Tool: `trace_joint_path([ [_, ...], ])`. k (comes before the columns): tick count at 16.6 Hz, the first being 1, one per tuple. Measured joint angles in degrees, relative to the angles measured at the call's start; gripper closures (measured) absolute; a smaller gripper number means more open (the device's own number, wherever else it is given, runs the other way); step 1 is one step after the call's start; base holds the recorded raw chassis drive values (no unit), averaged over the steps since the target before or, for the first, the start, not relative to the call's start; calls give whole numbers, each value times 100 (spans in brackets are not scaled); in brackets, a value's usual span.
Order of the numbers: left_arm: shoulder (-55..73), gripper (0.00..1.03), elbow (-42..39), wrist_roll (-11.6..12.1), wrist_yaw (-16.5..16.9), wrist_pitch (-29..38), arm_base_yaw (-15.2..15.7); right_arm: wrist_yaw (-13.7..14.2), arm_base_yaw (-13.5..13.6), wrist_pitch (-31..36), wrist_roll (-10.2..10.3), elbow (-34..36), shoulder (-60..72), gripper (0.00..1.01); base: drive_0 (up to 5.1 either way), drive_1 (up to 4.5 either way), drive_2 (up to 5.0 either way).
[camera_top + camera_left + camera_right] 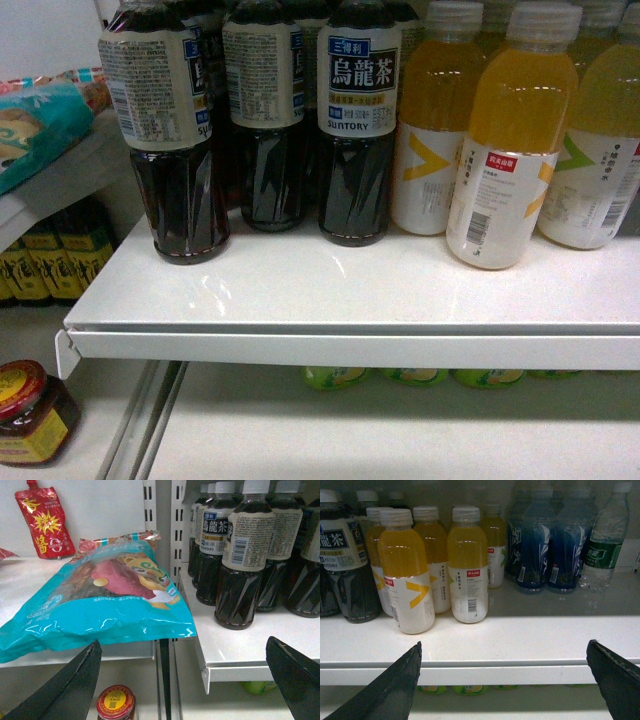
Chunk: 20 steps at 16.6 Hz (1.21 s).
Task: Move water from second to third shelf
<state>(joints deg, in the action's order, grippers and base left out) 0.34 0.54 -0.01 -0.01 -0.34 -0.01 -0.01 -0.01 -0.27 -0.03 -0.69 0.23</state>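
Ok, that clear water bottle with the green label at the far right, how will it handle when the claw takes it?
The water bottle looks full, so probably heavy for its slim build. It is tall and narrow, so a high push may tip it toward the blue bottles beside it. Its thin ribbed wall will likely give under a hard squeeze; the open right claw should close gently.

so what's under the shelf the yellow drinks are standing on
Below the white shelf, green bottle caps poke out in a row on the next level down. The bottles themselves are hidden by the shelf edge, so what they hold cannot be told.
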Motion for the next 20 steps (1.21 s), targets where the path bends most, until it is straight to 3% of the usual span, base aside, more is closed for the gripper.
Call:
trace_joint_path([
  [20,0,5,0,0,0,2,0,0,0,0,0,0,0,3,0,0,0],
])
